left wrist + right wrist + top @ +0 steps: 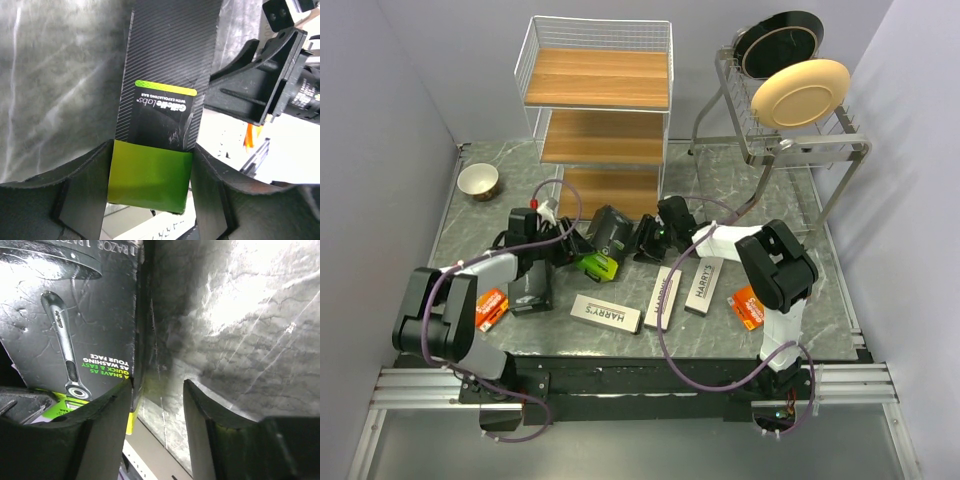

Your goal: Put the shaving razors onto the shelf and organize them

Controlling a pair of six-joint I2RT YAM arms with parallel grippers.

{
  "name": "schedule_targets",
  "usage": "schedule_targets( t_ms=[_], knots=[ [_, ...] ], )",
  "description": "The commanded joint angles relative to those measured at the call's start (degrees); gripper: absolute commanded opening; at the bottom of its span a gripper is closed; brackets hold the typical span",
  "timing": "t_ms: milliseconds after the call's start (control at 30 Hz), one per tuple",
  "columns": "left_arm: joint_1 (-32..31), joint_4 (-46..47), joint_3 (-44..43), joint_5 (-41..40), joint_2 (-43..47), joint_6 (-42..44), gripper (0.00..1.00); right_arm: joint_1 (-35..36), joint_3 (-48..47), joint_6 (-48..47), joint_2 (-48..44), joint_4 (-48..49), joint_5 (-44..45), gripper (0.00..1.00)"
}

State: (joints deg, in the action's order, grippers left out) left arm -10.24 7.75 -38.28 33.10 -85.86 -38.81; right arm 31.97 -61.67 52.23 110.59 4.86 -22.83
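1. My left tool (150,152) is closed on the black box (165,75). It holds the box by its lime-green end, one finger on each long side.
2. The long axis of the box runs straight out from this tool, away from the fingers. In the top view the box (607,240) is in the middle of the desk (470,215), and it points roughly toward the shelf (600,80).
3. The shelf stands on the far side, beyond the box. Its lowest wooden tier is near the free end of the box, so I judge the coming move is a push forward along that same axis.
4. My right tool (157,385) is part open and holds nothing. The box (75,315) lies along the outer side of its left finger, very close. I cannot tell if they touch.
5. The left arm is clearly the nearer one, because it already has the box. The right tool (653,238) waits just beside it.
6. The box is stiff printed card, glossy, with fine diagonal stripes and sharp straight edges. I think it will not bend in the grip, but it may slip.
7. The shelf has a thin white wire frame and flat brown wood tiers. The desk surface is grey with marble veins.
8. The white boxes (606,312) and the orange packs (492,308) lie flat on the near part of the desk.
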Motion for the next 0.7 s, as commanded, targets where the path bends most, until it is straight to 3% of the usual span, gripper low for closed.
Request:
schedule_targets(
  t_ms=[0, 133, 267, 533, 667],
  knots=[
    [2.9, 5.5, 6.3, 1.7, 6.7, -5.8, 0.36, -0.9, -1.9, -6.1, -1.3, -5.8, 4.5, 0.56],
    [8.8, 12.3, 11.6, 5.6, 9.5, -9.2, 0.29, -2.3, -4.4, -11.4, -4.1, -8.3, 3.6, 0.58],
    [10.1, 24.8, 11.2, 12.0, 7.6, -12.0, 0.27, -2.4, -4.0, -14.9, -7.0, -8.6, 2.2, 0.6],
    [10.1, 31.5, 7.7, 14.5, 0.9, -17.4, 0.24, -0.1, 0.1, -15.5, -9.7, -5.0, 2.9, 0.62],
    [14.3, 33.9, 7.1, 12.1, -2.2, -22.3, 0.27, 0.9, -1.0, -16.5, -9.2, -5.0, 2.6, 0.62]
  ],
)
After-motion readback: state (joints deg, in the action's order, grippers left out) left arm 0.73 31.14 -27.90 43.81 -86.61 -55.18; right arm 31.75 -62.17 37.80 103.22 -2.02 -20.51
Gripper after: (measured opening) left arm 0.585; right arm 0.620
